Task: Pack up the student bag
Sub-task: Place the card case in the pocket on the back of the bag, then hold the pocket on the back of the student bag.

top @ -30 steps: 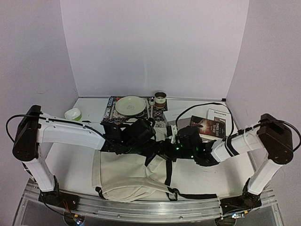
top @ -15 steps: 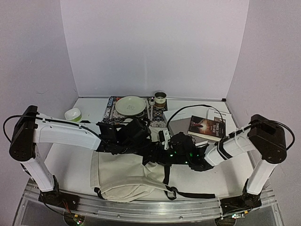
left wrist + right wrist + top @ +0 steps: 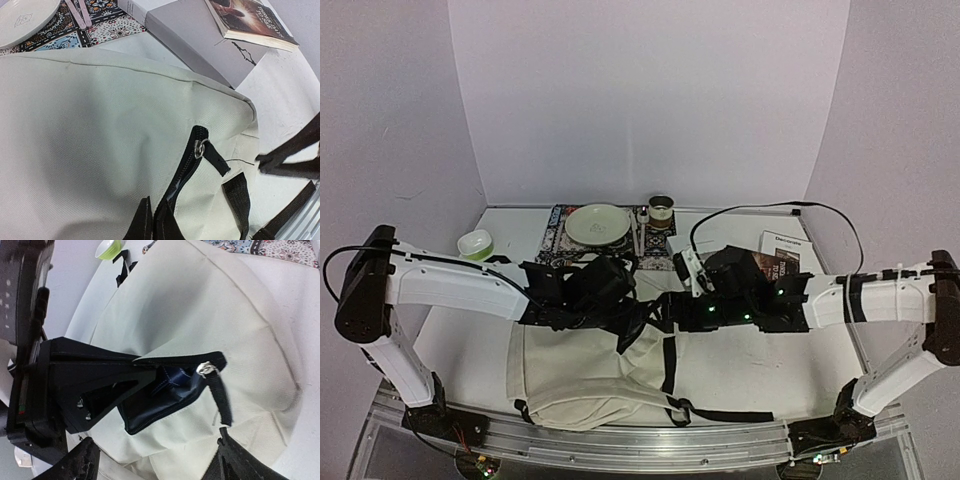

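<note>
The student bag (image 3: 590, 380), cream fabric with black straps, lies flat at the near edge of the table. My left gripper (image 3: 636, 318) (image 3: 154, 221) is shut on the bag's fabric edge beside the black zip and holds the short opening (image 3: 165, 395) apart, so the dark lining shows. The metal zip pull (image 3: 201, 146) (image 3: 206, 369) with its black tab hangs free at the end of the zip. My right gripper (image 3: 670, 306) (image 3: 155, 465) stands open just right of the opening, both fingers short of the pull tab, with nothing in it.
Behind the bag lie a grey box (image 3: 200, 40), a dark book (image 3: 775, 268) and a white booklet (image 3: 782, 243). A plate (image 3: 597, 223) on a patterned mat (image 3: 556, 240), a tin (image 3: 661, 210) and a green-and-white bowl (image 3: 475, 242) stand at the back.
My right gripper has gone from shut to open, and its arm has stretched out lower across the table. The left gripper keeps its hold on the bag, shifted slightly to the left.
</note>
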You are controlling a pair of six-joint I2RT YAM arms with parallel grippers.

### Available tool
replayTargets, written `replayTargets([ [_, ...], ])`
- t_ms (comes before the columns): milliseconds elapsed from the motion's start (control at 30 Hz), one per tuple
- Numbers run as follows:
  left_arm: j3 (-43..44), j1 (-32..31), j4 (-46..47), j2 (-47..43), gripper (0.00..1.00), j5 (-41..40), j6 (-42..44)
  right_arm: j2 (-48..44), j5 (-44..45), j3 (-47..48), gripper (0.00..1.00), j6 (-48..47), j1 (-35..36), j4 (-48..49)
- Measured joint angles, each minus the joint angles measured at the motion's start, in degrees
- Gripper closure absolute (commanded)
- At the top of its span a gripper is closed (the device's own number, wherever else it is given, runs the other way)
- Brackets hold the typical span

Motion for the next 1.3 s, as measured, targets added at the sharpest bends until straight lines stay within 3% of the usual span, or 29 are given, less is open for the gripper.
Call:
replayTargets([
  [300,-2.9,0.0,1.1,-1.7,1.0,1.2,4.5,-1.3,-0.6,4.6,0.08,-2.2,-9.3,-9.6],
  [633,-5.4,0.2,4.5,-2.9,1.0,3.5,7.5,11.5,-6.0,9.7,0.12,-0.7,-11.9,-8.4],
  [767,-6.4,0.2,6.0,-3.1,1.0,3.8,7.9,14.9,-10.4,9.7,0.3,1.1,-12.1,-5.9],
  [933,-6.8,0.3,6.9,-3.1,0.98,4.0,7.9,15.6,-14.3,8.9,0.66,4.0,-12.2,-1.4],
  [1033,-7.1,0.3,7.4,-3.0,0.9,4.1,7.9,15.5,-15.4,7.5,0.83,4.7,-12.3,0.7],
  [1200,-7.3,0.1,8.9,-2.8,0.73,4.6,7.6,14.6,-15.8,5.8,0.98,6.2,-12.4,1.9],
  [1300,-7.3,-0.5,9.8,-2.8,0.61,4.3,7.6,13.1,-15.7,5.3,1.0,6.5,-12.4,1.9],
])
